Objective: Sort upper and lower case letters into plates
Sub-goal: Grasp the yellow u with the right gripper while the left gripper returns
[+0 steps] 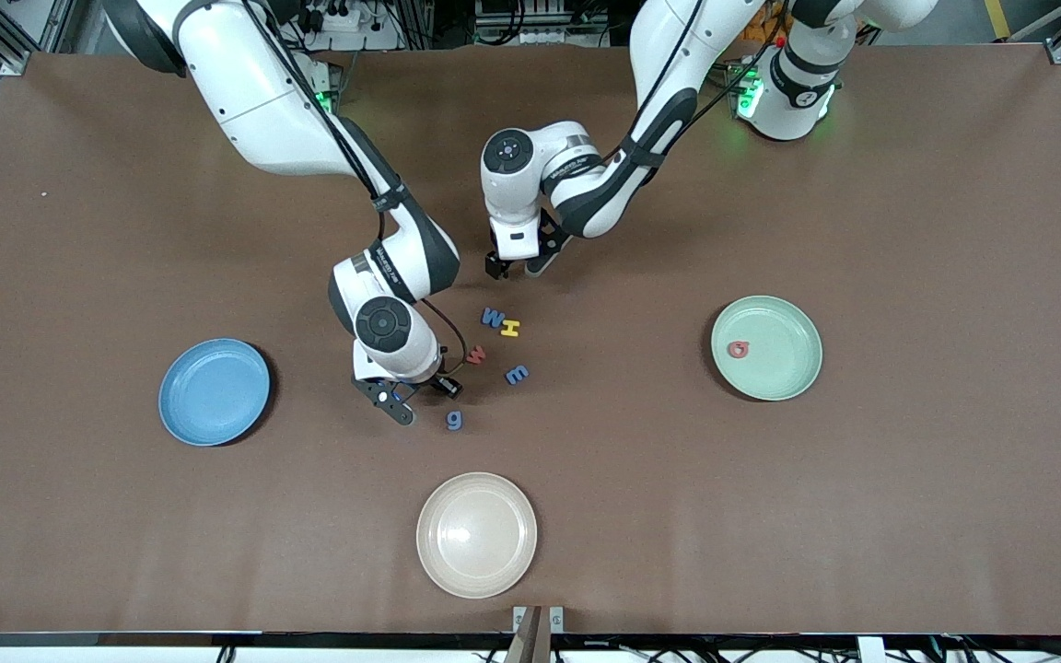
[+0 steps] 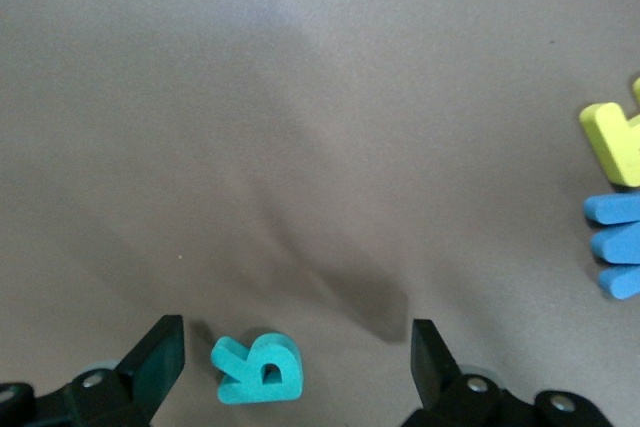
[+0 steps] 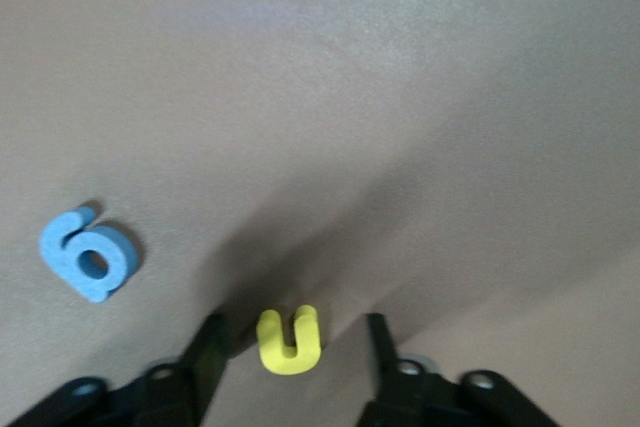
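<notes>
Right end effector (image 3: 290, 347) low over desk (image 1: 770, 516), fingers narrowed either side of yellow "u" (image 3: 289, 341), contact unclear; blue "g" (image 3: 88, 256) beside. Left end effector (image 2: 295, 347) wide over teal letter (image 2: 257, 370). Red letter (image 1: 738, 349) in mint plate (image 1: 788, 318); blue plate (image 1: 214, 391) bare.

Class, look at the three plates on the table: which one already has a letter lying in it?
The pale mint green plate, toward the left arm's end, holds one red letter. The blue plate and the cream plate hold no letter.
</notes>
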Tool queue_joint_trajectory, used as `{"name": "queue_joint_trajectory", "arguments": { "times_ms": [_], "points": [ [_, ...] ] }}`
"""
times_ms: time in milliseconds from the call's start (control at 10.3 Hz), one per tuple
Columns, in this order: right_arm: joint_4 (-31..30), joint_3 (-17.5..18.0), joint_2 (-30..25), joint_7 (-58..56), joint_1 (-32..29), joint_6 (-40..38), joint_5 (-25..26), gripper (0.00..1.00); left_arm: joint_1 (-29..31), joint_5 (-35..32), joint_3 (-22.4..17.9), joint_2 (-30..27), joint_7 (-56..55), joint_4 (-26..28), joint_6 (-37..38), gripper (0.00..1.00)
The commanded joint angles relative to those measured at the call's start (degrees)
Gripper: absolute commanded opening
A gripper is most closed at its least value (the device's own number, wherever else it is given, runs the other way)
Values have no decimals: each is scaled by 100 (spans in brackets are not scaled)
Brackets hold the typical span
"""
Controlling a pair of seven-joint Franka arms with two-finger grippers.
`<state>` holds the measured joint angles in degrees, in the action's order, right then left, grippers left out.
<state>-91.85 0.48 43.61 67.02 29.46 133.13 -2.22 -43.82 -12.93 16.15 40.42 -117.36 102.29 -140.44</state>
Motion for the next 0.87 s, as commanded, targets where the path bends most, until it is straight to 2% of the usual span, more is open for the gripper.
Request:
{"name": "queue_joint_trajectory", "arguments": {
  "times_ms": [0, 291, 485, 680, 777],
  "points": [
    [-211, 5, -178, 75, 24, 3, -103, 0, -83, 36, -69, -43, -155, 116, -115, 90],
    [-202, -4, -335, 22, -28, -59, -94, 0, -100, 36, -60, -43, -155, 98, -115, 88],
    [-202, -30, -563, -371, -290, -207, -85, 0, -100, 53, -60, -43, -164, 90, -115, 87],
    [-202, -30, -835, -1091, -703, -671, -85, 0, -109, 53, -60, -43, -269, 55, -115, 82],
    [-202, -30, -985, -1599, -984, -1013, -85, 0, -118, 53, -60, -43, -269, 54, -115, 74]
  ]
}}
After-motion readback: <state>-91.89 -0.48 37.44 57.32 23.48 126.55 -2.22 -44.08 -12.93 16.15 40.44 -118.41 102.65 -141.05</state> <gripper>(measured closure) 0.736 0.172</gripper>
